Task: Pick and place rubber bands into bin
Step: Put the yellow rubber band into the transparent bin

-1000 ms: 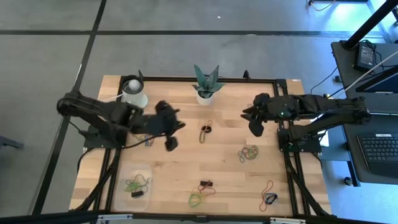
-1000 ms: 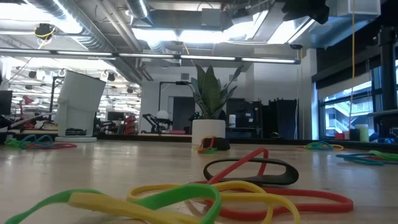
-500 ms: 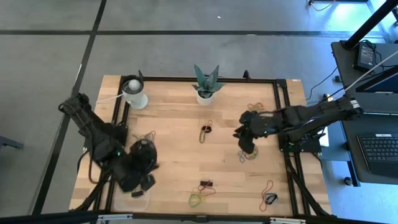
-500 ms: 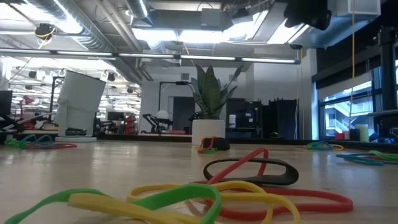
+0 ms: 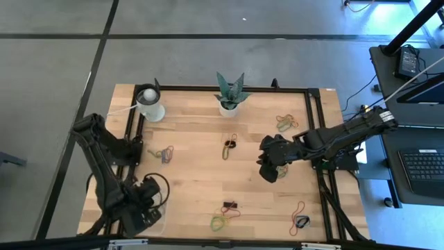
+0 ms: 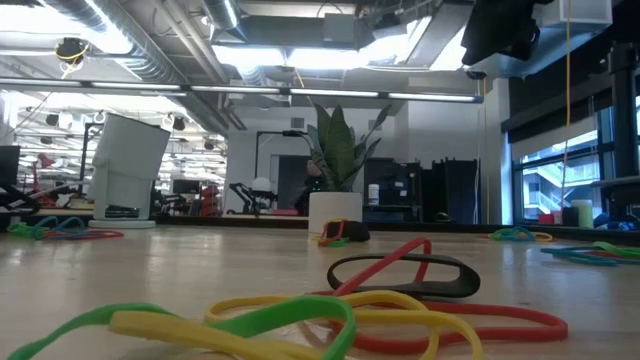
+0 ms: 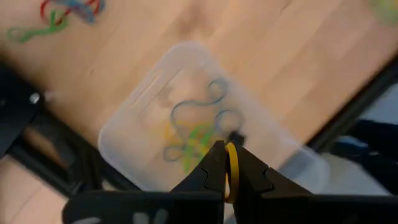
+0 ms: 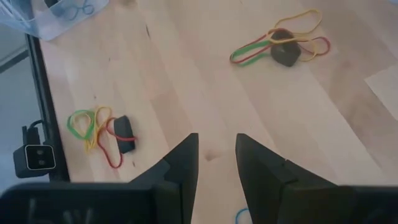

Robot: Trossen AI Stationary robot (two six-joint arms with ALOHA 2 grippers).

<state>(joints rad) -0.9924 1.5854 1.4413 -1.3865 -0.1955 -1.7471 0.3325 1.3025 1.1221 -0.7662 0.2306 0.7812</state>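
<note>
Left wrist view: the bin (image 7: 186, 118), a clear tub, fills the middle of the frame and holds tangled rubber bands (image 7: 196, 134) in blue, green and yellow.
Left tool: left tool (image 7: 225, 171) hangs directly above the bin, clenched on a yellow band (image 7: 231, 174) that shows between its tips.
High view, bin: lower left of the frame, mostly covered by the left arm and its tool (image 5: 142, 208).
Loose bands: small piles lie scattered over the tabletop (image 5: 201, 167), one at centre (image 5: 229, 146), one at bottom centre (image 5: 223, 215), one at lower right (image 5: 300, 215), one at upper right (image 5: 284, 123), one at left (image 5: 164, 154).
Right tool: right tool (image 5: 268, 170) sits right of centre well above the tabletop, fingers parted and grasping nothing.
Right wrist view: two band piles, each with a small black block (image 8: 124, 134), lie on the wood.
Other things: a white cup (image 5: 150, 103) and a potted plant (image 5: 229, 94) stand along the top edge.
</note>
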